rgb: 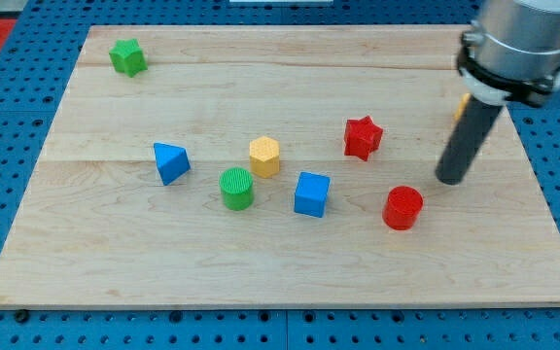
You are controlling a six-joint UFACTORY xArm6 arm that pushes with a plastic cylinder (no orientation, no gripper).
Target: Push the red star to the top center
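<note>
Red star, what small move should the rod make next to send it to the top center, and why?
Probably slide my tip toward the view's left, passing above the red cylinder, to get below-right of the red star. The tip now sits to the star's right, so pushing from there would drive it left, not up.

The counter is pale wood grain over a blue pegboard. On it sit a red star, red cylinder, blue cube, blue triangle, green ribbed cylinder, green star and yellow hexagon. An orange-yellow sliver shows beside the dark rod.

red star, flat, right of centre
</note>
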